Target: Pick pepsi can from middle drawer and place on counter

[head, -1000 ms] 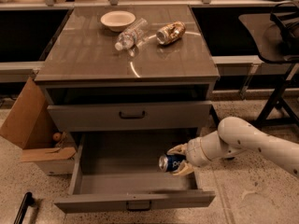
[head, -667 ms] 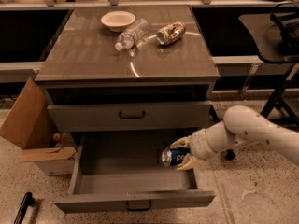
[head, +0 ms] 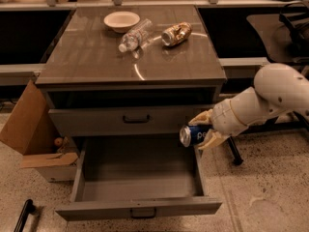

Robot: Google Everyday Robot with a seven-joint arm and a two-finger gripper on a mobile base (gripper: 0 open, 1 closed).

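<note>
My gripper (head: 202, 129) is shut on the pepsi can (head: 192, 135), a blue can held on its side with its silver end to the left. It hangs in the air above the right side of the open middle drawer (head: 137, 180), in front of the shut drawer front above. The drawer's grey floor is bare. The counter (head: 96, 52) lies higher up and to the left of the can.
On the counter stand a white bowl (head: 121, 21), a clear plastic bottle (head: 135, 35) lying down and a gold-brown can (head: 176, 34) on its side. A cardboard box (head: 30, 129) sits left of the cabinet. A dark chair base (head: 234, 153) is to the right.
My gripper has lifted the pepsi can up out of the drawer and moved it slightly back. The drawer is now empty.
</note>
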